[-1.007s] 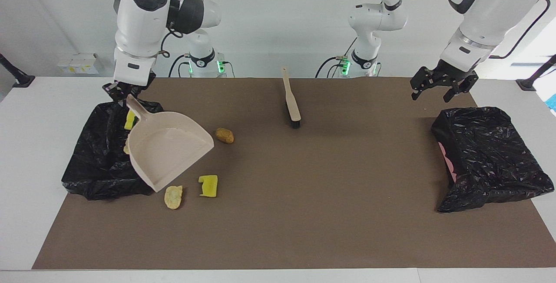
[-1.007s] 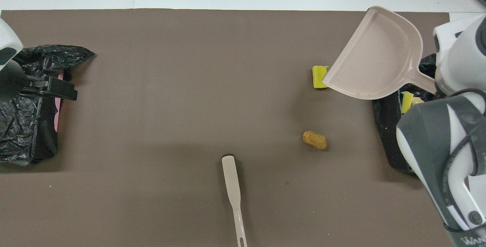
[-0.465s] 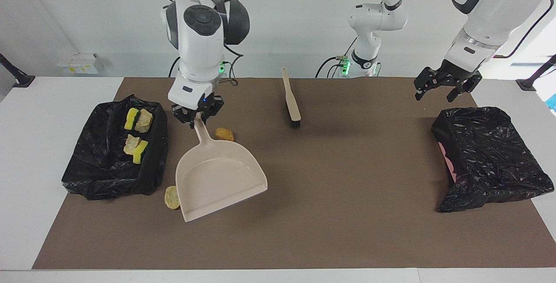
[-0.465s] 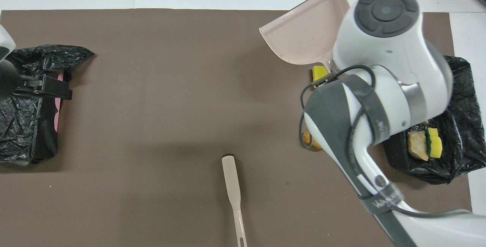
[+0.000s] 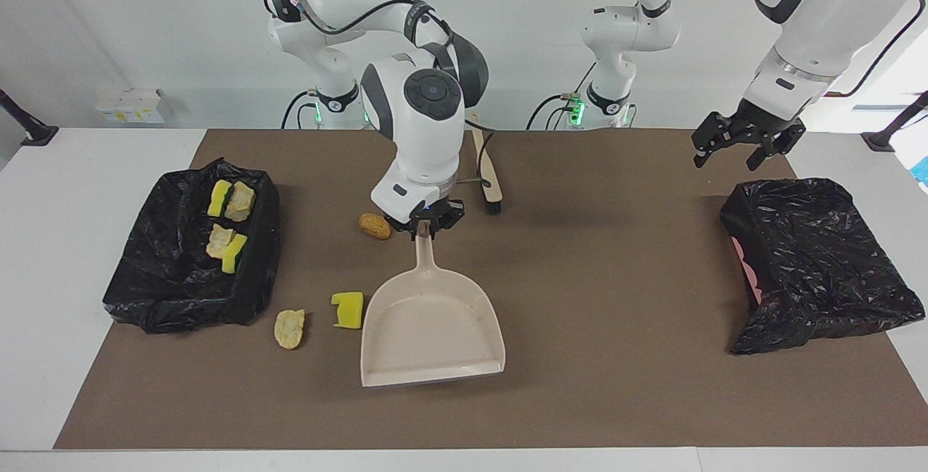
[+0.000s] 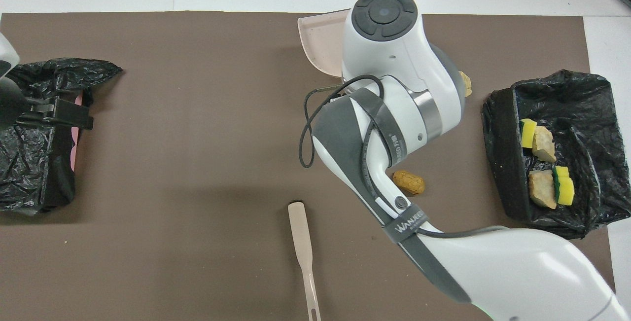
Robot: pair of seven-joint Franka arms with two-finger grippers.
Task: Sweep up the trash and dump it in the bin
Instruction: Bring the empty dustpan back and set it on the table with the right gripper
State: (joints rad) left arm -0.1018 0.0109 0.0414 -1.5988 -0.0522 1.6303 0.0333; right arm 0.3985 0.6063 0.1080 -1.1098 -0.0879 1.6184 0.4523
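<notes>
The right gripper [image 5: 424, 225] is clamped on the beige dustpan's [image 5: 433, 338] handle over the middle of the brown mat [image 5: 616, 356]; the pan's flat mouth points away from the robots. In the facing view a yellow sponge scrap [image 5: 349, 309] sits at the pan's 9 o'clock, a tan bready chunk [image 5: 290, 328] just past it, and a round brown chunk [image 5: 375, 225] at the gripper's 9 o'clock. Four more scraps, yellow-and-green sponge and pale bread [image 5: 230, 200], lie in the black-lined bin [image 5: 167, 291]. The left gripper [image 5: 739, 144] hangs with fingers apart at 11 o'clock of the other bin [image 5: 826, 269]. The brush [image 5: 487, 175] lies near the robots.

From overhead, the right arm hides most of the pan [image 6: 320, 40]. The brown chunk [image 6: 409, 182] is at the brush's [image 6: 301, 242] 2 o'clock, and the binned scraps [image 6: 542, 163] are in clear view.
</notes>
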